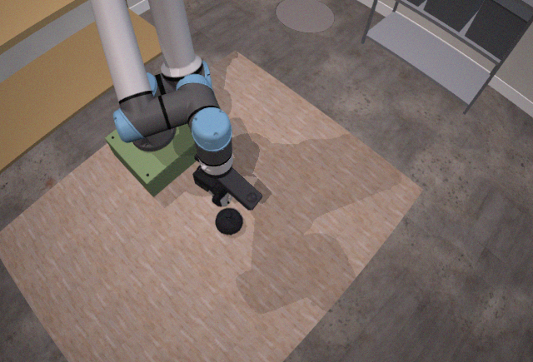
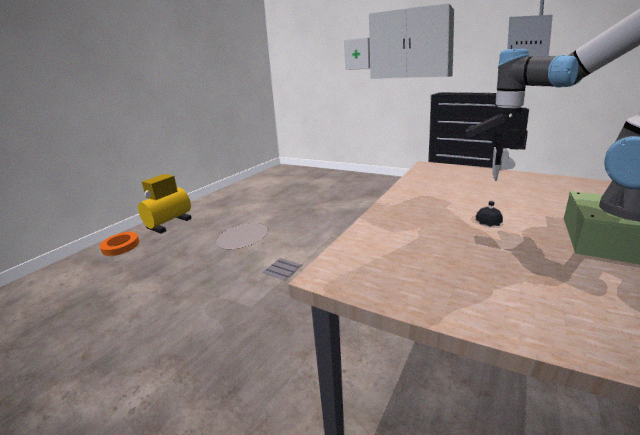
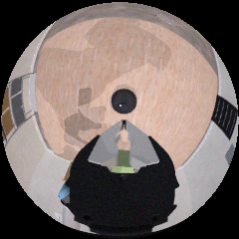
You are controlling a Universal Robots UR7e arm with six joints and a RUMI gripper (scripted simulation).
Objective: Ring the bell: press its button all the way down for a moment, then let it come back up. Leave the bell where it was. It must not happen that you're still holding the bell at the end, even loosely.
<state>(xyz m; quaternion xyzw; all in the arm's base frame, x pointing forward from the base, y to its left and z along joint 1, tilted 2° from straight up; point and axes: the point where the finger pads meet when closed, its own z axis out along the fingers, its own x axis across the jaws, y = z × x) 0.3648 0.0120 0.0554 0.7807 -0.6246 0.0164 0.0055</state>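
Observation:
The bell [image 1: 229, 220] is a small black dome with a button on top. It sits on the wooden table a little in front of the green robot base. It also shows in the exterior view [image 2: 489, 214] and in the wrist view [image 3: 123, 101]. My gripper [image 2: 495, 176] is shut, with nothing between the fingers, and points straight down. Its tips hang a clear gap above the bell, almost over the button. In the top view the gripper [image 1: 221, 200] sits just behind the bell. In the wrist view the closed fingertips [image 3: 122, 123] end just short of the bell.
The green robot base [image 1: 150, 160] stands on the table just behind the bell. A metal shelf rack [image 1: 451, 18] stands off the table at the far right. A black drawer cabinet [image 2: 467, 128] is behind the table. A yellow tank [image 2: 163, 204] and an orange ring [image 2: 119, 242] lie on the floor.

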